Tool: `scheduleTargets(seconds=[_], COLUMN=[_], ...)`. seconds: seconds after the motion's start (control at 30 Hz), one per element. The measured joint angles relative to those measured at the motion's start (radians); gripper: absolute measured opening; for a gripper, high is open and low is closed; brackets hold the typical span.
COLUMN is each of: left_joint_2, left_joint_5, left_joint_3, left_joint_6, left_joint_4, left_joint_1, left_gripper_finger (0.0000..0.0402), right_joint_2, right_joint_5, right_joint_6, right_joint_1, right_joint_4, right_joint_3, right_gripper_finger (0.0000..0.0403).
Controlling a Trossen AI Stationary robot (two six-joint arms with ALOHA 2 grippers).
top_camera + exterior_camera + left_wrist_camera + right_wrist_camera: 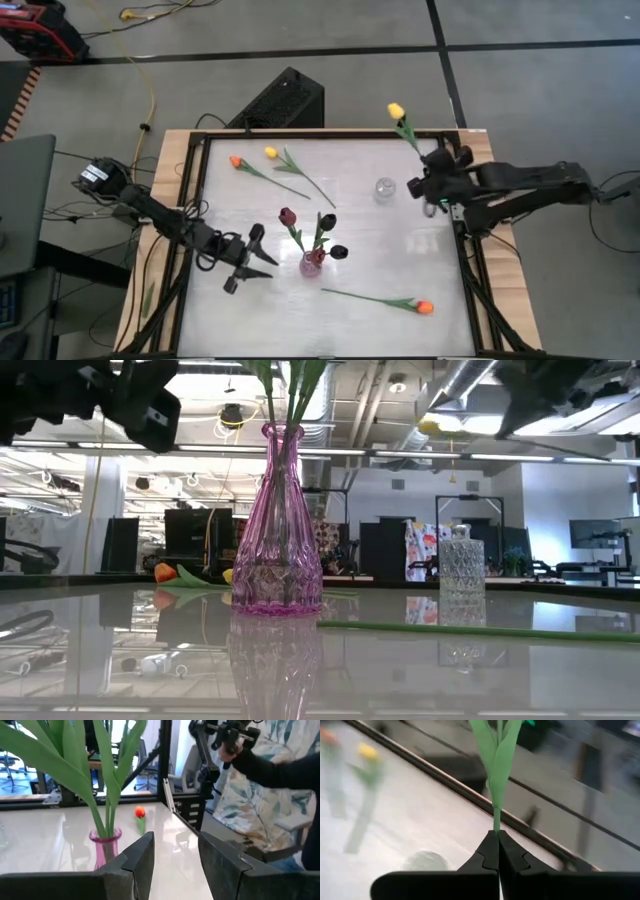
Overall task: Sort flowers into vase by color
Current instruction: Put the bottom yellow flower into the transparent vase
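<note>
**One yellow tulip held up, four dark ones in the pink vase**

Four dark tulips (330, 222) stand in the pink vase (312, 263) near the middle of the high view. The vase is ribbed glass with a thin neck and a wide foot. It looks hard, shiny and easy to break.

At the upper right of that view, the right gripper (432, 183) has its fingers pinched tight on the green stem of a yellow tulip (396, 111). The right wrist view shows the thin stem squeezed between the two dark fingers. The flower head sticks out past the edge of the surface (400, 330).

A small clear vase (385, 189) with a bumpy cut pattern stands just beside that gripper.

The left gripper (247, 262) waits at the lower left, near the pink vase. Its fingers are spread apart and hold nothing.

Other flowers lie flat on the white surface: an orange tulip (235, 161) and a second yellow one (270, 152) at the upper left, and another orange flower (425, 308) at the lower right.

These flowers look very light. The stems are long, thin and probably bendy, so a head may droop or swing. Low on the stem seems the best place to hold.
</note>
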Motion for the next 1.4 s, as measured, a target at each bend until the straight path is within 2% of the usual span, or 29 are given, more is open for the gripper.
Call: scheduleTargets(seconds=[0.13, 0.2, 0.33, 0.5, 0.57, 0.67, 0.77, 0.87, 1.0, 1.13, 1.27, 1.4], left_joint_2=[0.000, 0.000, 0.000, 0.000, 0.000, 0.000, 0.000, 0.000, 0.000, 0.000, 0.000, 0.000], left_joint_5=[0.002, 0.003, 0.002, 0.002, 0.001, 0.000, 0.000, 0.000, 0.000, 0.000, 0.000, 0.000], left_joint_3=[0.020, 0.027, 0.038, 0.062, 0.074, 0.096, 0.116, 0.129, 0.138, 0.138, 0.138, 0.138], left_joint_6=[-0.026, -0.033, -0.034, -0.039, -0.052, -0.057, -0.057, -0.057, -0.084, -0.088, -0.109, -0.138], left_joint_4=[-0.017, -0.027, -0.036, -0.035, -0.036, -0.041, -0.046, -0.048, -0.058, -0.067, -0.076, -0.124], left_joint_1=[0.003, 0.003, 0.003, 0.017, 0.027, 0.043, 0.064, 0.085, 0.111, 0.134, 0.152, 0.153], left_gripper_finger=[0.0142, 0.0142, 0.0142, 0.0142, 0.0142, 0.0142, 0.0142, 0.0142, 0.0142, 0.0142, 0.0142, 0.0142], right_joint_2=[-0.193, -0.303, -0.485, -0.562, -0.544, -0.490, -0.434, -0.348, -0.225, -0.064, 0.080, 0.172], right_joint_5=[-0.013, -0.032, -0.137, -0.324, -0.380, -0.438, -0.511, -0.596, -0.620, -0.692, -0.694, -0.695], right_joint_6=[-0.221, -0.319, -0.505, -0.683, -0.693, -0.662, -0.611, -0.583, -0.578, -0.558, -0.579, -0.581], right_joint_1=[0.019, 0.025, 0.003, -0.078, -0.130, -0.221, -0.310, -0.385, -0.458, -0.496, -0.498, -0.498], right_joint_4=[0.340, 0.552, 1.034, 1.686, 1.859, 1.982, 2.003, 2.100, 2.174, 2.245, 2.408, 2.457], right_joint_3=[-0.135, -0.252, -0.533, -0.822, -0.903, -0.963, -0.963, -0.963, -0.950, -0.912, -0.892, -0.882], right_gripper_finger=[0.0018, 0.0018, 0.0018, 0.0018, 0.0018, 0.0018, 0.0018, 0.0018, 0.0018, 0.0018, 0.0018, 0.0018])
